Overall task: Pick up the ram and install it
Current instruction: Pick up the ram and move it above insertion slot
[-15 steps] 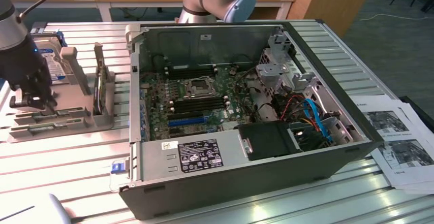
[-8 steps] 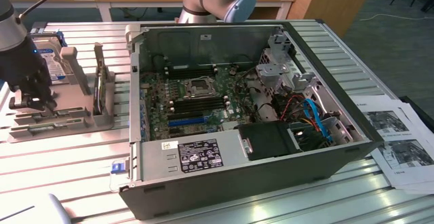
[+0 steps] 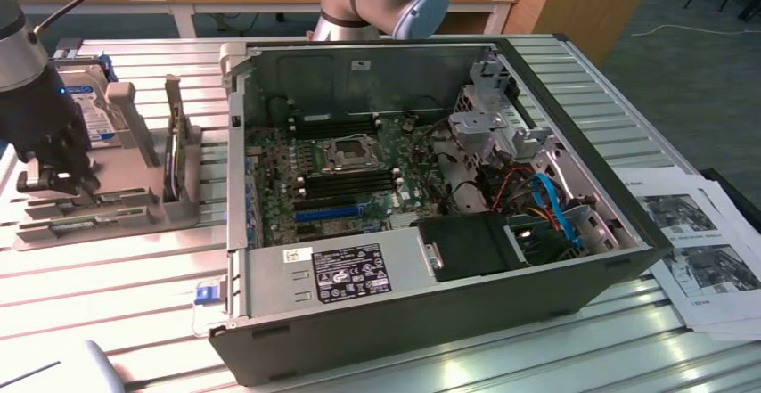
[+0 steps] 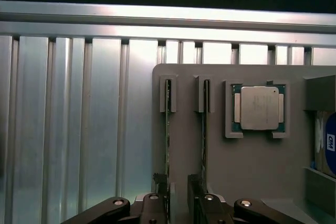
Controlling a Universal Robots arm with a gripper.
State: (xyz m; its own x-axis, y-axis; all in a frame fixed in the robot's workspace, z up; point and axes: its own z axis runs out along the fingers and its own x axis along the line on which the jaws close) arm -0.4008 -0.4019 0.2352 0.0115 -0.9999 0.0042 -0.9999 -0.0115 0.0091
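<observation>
Ribbed aluminium bench (image 3: 107, 286) carried an open black PC tower case (image 3: 452, 188) laid on its side, motherboard up, w/ a grey plastic parts holder (image 3: 119, 210) by the bench edge on the exterior view's left. Exterior view gave the wide layout: dark robot arm down over the holder, gripper (image 3: 53, 182) low at it, printed paper sheets (image 3: 701, 250) at the bench edge on the exterior view's right. Holder was only partly hidden behind the arm there.

Wrist view gave the detail. Thin green ram stick (image 4: 168, 129) stood on edge in a holder slot, seen edge-on as a narrow dark-green line; chips and label not readable. Second ram stick (image 4: 203, 129) stood in the next slot, parallel, apart. Square silver CPU (image 4: 259, 107) lay flat in a recess beside them, blue-labelled hard drive (image 4: 328, 145) past that. Gripper's black fingers (image 4: 159, 187) were partly apart, bare holder showing in the gap, nothing clamped. First stick ran in just by one fingertip; contact couldn't be told.
</observation>
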